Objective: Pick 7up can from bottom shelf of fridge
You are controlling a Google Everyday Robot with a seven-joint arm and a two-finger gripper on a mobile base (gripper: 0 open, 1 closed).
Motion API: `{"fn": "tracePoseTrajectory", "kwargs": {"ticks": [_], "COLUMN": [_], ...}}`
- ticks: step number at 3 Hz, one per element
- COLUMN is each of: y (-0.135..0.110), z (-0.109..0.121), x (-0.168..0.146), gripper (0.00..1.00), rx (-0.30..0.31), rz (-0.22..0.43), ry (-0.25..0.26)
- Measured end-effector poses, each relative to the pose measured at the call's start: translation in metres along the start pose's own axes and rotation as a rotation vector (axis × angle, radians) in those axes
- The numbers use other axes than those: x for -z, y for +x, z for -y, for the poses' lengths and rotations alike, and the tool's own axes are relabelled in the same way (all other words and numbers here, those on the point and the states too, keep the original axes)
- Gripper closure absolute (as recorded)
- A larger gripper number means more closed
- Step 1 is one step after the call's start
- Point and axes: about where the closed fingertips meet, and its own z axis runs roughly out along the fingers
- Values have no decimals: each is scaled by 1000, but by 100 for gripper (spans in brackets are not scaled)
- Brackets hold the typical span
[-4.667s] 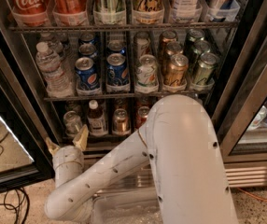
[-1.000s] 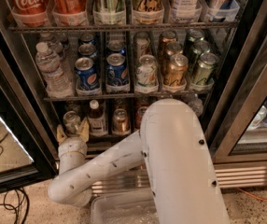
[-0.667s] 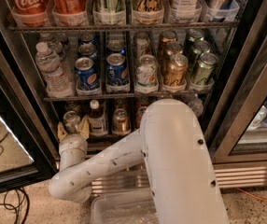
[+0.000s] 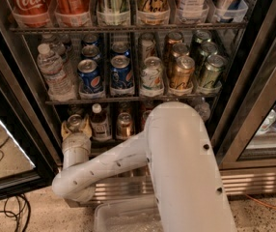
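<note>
The fridge (image 4: 254,105) stands open in front of me. On its bottom shelf (image 4: 109,141), at the far left, is the 7up can (image 4: 74,121), pale silvery-grey with a shiny top. My gripper (image 4: 75,128) is at that can, reaching in from below on the white arm (image 4: 128,163), and the can top shows just above the wrist. A dark bottle (image 4: 99,123) and a bronze-gold can (image 4: 124,126) stand to the right of the can on the same shelf. The arm hides the shelf's right part.
The rack above holds a water bottle (image 4: 53,71), blue Pepsi cans (image 4: 88,76), and silver, gold and green cans. The top rack holds Coca-Cola (image 4: 29,1). The black door frame (image 4: 12,144) is close on the left. A clear bin (image 4: 123,219) lies on the floor.
Since 4.7 s ago the gripper has moved level in to the 7up can. Over the last second it has barely moved.
</note>
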Motion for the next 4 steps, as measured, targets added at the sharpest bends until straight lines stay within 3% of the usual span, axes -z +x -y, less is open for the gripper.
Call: {"fn": "tracePoseTrajectory", "kwargs": {"ticks": [2, 3, 4], "y": [0, -12, -37], "z": [0, 3, 5], "x": [0, 11, 30], "gripper": [86, 100, 100], "rx": [0, -11, -20], "rz": [0, 46, 130], "ry": [0, 3, 0]}}
